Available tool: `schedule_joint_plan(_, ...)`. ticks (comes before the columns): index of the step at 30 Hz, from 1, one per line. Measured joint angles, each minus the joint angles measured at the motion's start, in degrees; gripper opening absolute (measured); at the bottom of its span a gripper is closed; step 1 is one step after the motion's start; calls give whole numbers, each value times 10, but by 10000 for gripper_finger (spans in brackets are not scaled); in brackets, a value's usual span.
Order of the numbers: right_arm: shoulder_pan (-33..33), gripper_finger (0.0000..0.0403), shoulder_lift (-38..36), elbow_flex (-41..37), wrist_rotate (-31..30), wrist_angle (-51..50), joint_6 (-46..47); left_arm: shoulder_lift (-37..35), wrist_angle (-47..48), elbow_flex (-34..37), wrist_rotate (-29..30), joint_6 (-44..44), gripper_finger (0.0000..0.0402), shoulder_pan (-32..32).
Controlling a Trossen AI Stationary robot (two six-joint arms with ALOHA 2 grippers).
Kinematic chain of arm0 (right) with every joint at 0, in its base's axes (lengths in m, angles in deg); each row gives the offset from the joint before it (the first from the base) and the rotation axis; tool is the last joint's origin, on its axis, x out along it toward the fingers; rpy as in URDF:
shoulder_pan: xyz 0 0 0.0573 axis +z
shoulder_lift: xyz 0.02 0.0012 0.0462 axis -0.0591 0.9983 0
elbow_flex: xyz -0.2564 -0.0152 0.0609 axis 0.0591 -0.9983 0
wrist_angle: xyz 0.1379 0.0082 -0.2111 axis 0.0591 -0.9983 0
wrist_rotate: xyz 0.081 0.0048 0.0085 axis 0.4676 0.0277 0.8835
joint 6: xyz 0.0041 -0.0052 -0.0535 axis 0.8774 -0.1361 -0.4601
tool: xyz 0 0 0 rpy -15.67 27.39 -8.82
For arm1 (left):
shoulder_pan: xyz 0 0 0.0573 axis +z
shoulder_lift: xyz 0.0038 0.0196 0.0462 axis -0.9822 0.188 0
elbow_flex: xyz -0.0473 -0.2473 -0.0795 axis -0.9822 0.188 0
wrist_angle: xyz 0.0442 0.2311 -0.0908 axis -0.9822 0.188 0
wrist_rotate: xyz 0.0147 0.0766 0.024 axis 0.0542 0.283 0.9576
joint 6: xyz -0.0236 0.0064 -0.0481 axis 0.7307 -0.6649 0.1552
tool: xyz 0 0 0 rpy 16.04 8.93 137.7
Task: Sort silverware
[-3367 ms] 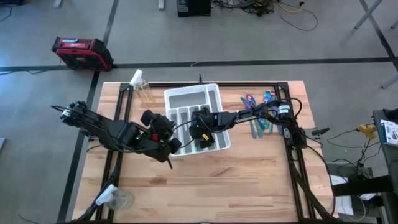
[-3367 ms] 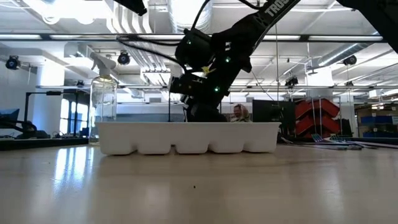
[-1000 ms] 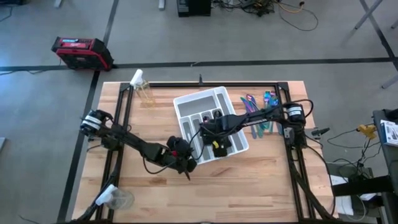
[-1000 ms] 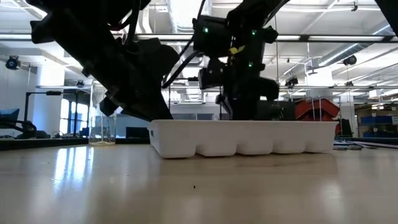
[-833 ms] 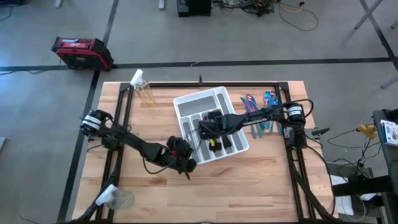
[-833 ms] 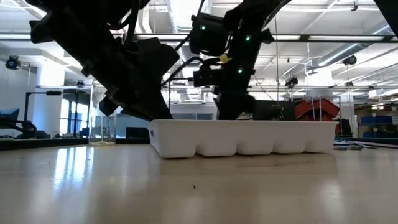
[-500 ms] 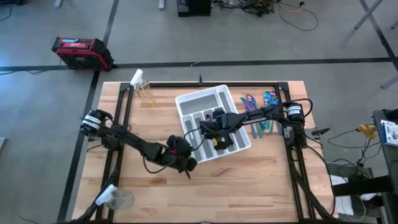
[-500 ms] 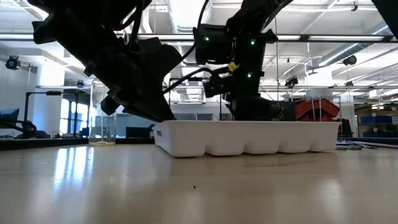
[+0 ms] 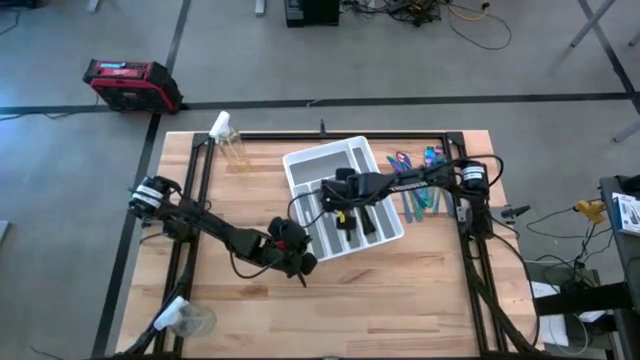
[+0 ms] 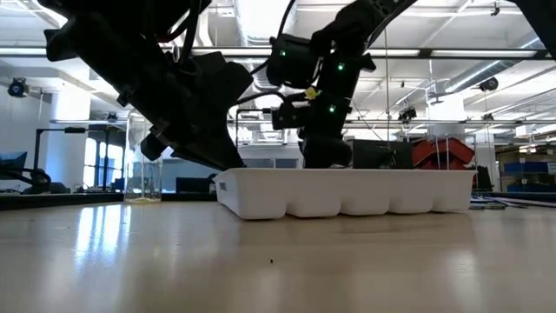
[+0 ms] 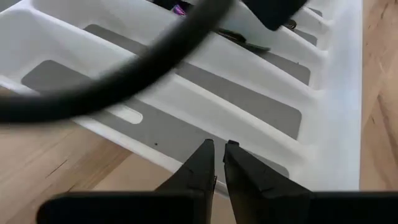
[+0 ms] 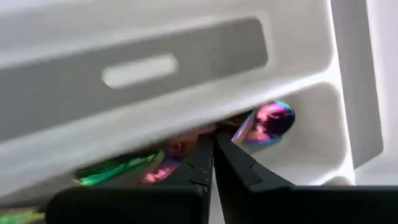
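Right gripper point(image 9: 345, 205) over white plastic compartmented tray point(image 9: 300, 165); fingers point(image 12: 200, 163) clenched | iridescent teal-purple spoon point(image 12: 264, 122) in tray; other silverware point(image 9: 415, 200) in tray and on tabletop point(image 9: 400, 300) | left gripper point(image 9: 300, 262) clenched at tray's edge | risk: fingers snagging divider, dragging tray

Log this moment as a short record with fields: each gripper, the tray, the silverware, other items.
left gripper: shut, at the near corner of the white tray
right gripper: shut, low inside a tray compartment
silverware in tray: iridescent pieces beside the right gripper
silverware on table: loose pieces to the tray's right
other items: spray bottle at the table's far left
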Motion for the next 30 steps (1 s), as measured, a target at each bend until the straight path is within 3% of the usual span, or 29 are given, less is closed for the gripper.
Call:
schedule_joint_plan(8, -28, 0, -17, 5, -43, -63, 27, 2, -1, 0, 2, 1, 25, 0)
schedule_joint_plan(19, -26, 0, -8, -17, 35, -24, 30, 2, -1, 0, 9, 0, 25, 0)
schedule_joint_plan(23, -15, 0, -12, -21, 67, -72, 66, 3, -1, 0, 12, 0, 25, 0)
schedule_joint_plan(27, 12, 0, -25, -26, 151, -114, 71, 3, 0, 0, 13, 0, 25, 0)
schedule_joint_plan(30, 34, 0, -48, -26, 157, -109, 70, 3, 0, 0, 14, 0, 25, -1)
